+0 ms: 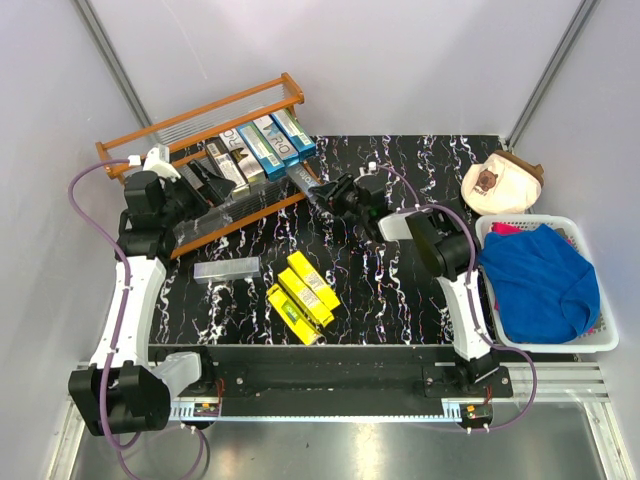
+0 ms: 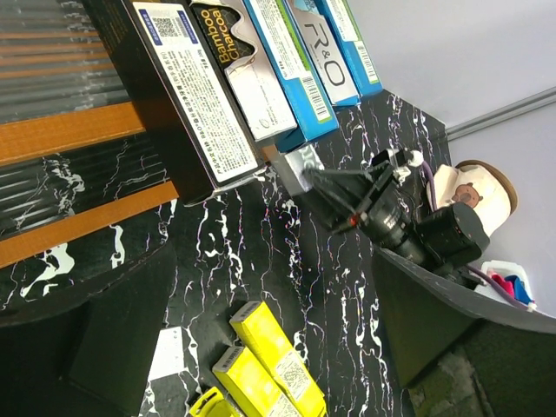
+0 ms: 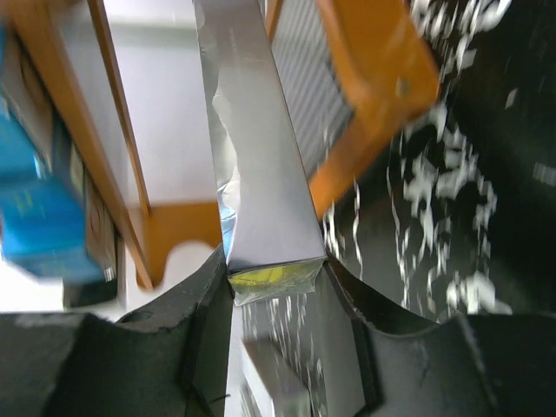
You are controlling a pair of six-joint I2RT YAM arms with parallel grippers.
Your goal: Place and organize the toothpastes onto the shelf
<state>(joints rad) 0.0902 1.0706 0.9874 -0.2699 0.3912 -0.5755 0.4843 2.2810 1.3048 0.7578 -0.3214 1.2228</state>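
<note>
The orange-brown shelf (image 1: pixel 215 108) stands at the back left and holds several black, silver and blue-teal toothpastes (image 1: pixel 262 143) side by side. My right gripper (image 1: pixel 322 193) is shut on a silver-grey toothpaste (image 1: pixel 303 180), its far end at the shelf's right end. In the right wrist view the carton (image 3: pixel 261 174) sits between the fingers, with the orange shelf post (image 3: pixel 373 69) just right of it. My left gripper (image 1: pixel 213 186) is open and empty over the shelf's lower tier. Three yellow toothpastes (image 1: pixel 303 292) and one silver one (image 1: pixel 227 268) lie on the table.
A white basket (image 1: pixel 600 340) holding a blue cloth (image 1: pixel 540 280) stands at the table's right edge. A beige cloth bag (image 1: pixel 503 182) sits behind it. The left wrist view shows the yellow cartons (image 2: pixel 274 347) between my fingers and the right gripper (image 2: pixel 347 187) beyond.
</note>
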